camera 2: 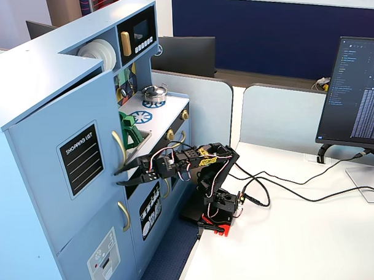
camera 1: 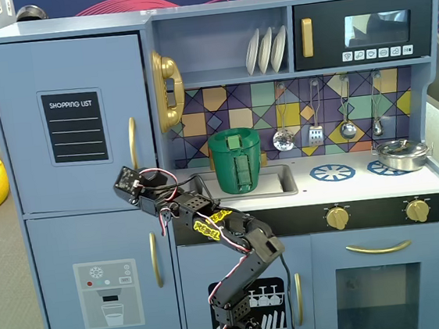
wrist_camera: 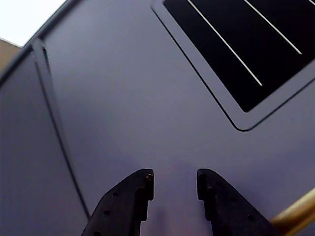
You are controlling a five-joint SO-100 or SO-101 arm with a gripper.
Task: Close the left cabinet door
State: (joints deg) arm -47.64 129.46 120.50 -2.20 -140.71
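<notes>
The left cabinet door (camera 1: 73, 117) is light blue with a black "SHOPPING LIST" panel (camera 1: 75, 126) and a gold handle (camera 1: 132, 142). In a fixed view from the side the door (camera 2: 59, 163) stands slightly ajar, with a dark gap at its top. My gripper (camera 2: 124, 176) is open and empty, its fingertips at or very near the door's face just below the handle (camera 2: 118, 147). In the wrist view the gripper (wrist_camera: 174, 179) faces the bare door panel (wrist_camera: 128, 98), with the chalkboard (wrist_camera: 246, 44) at upper right and the handle (wrist_camera: 295, 214) at lower right.
Below is the blue door with the ice dispenser graphic (camera 1: 107, 290). A gold phone (camera 1: 167, 87), a green pot (camera 1: 236, 161) in the sink and the microwave (camera 1: 362, 30) lie to the right. A monitor (camera 2: 356, 91) and cables (camera 2: 287, 192) are on the white table.
</notes>
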